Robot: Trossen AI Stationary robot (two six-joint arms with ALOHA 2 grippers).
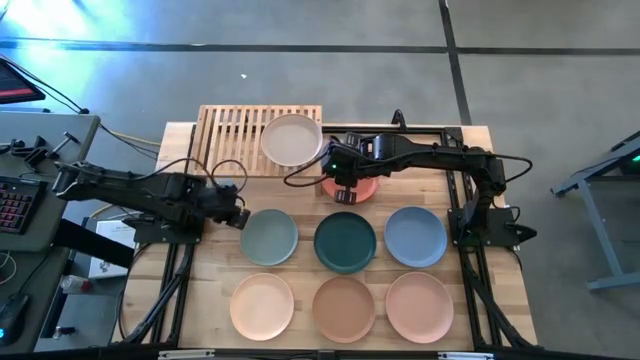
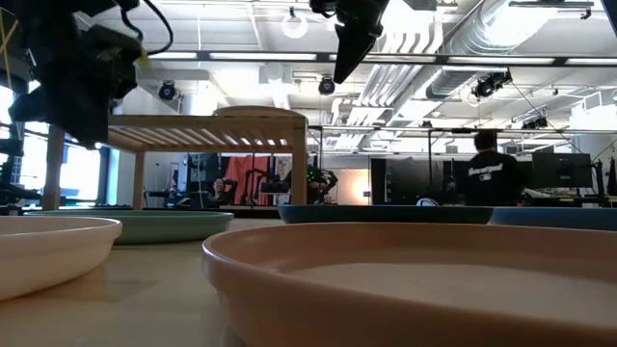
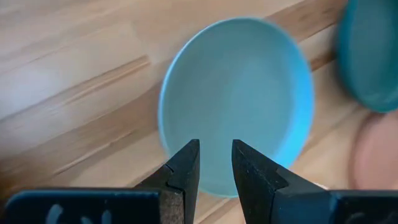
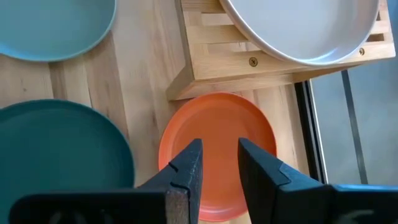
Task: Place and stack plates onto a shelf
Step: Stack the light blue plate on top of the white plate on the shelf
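The beige plate [image 1: 291,139] sits on the right end of the slatted wooden shelf [image 1: 228,130], and just to the right of that end the terracotta plate [image 4: 217,149] lies on the table [image 1: 190,290]. The right gripper [image 4: 219,163] hangs over it, fingers slightly parted and holding nothing. The left gripper [image 3: 214,165], likewise parted and empty, hovers at the sage green plate [image 1: 269,237], next to the dark teal plate [image 1: 345,242].

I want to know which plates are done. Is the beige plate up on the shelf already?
Yes. The beige plate lies flat on the slatted top of the shelf, at its right end. It is the only plate there.
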